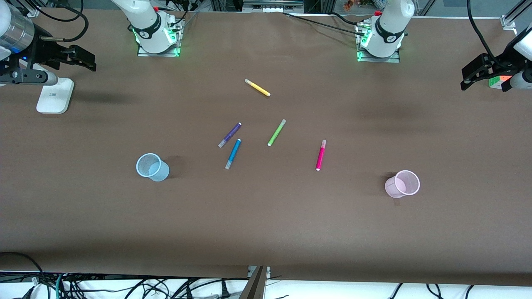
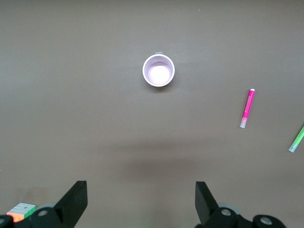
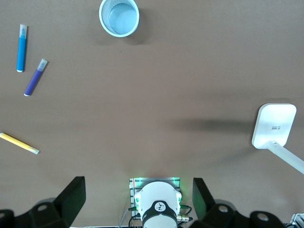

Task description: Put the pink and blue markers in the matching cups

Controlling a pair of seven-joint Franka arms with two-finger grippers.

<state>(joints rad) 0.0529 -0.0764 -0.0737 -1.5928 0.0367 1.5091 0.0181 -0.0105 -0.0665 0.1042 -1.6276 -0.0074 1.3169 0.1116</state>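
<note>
On the brown table (image 1: 266, 232), pink marker (image 1: 320, 155) and blue marker (image 1: 233, 153) lie between blue cup (image 1: 152, 167) and pink cup (image 1: 402, 183), while the left gripper (image 1: 484, 74) and right gripper (image 1: 77, 58) wait spread above the table ends.

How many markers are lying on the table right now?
5, all loose between the cups: yellow marker nearest the bases; purple marker and green marker mid-table; blue marker just nearer the camera than purple; pink marker toward the pink cup. None hidden.
</note>
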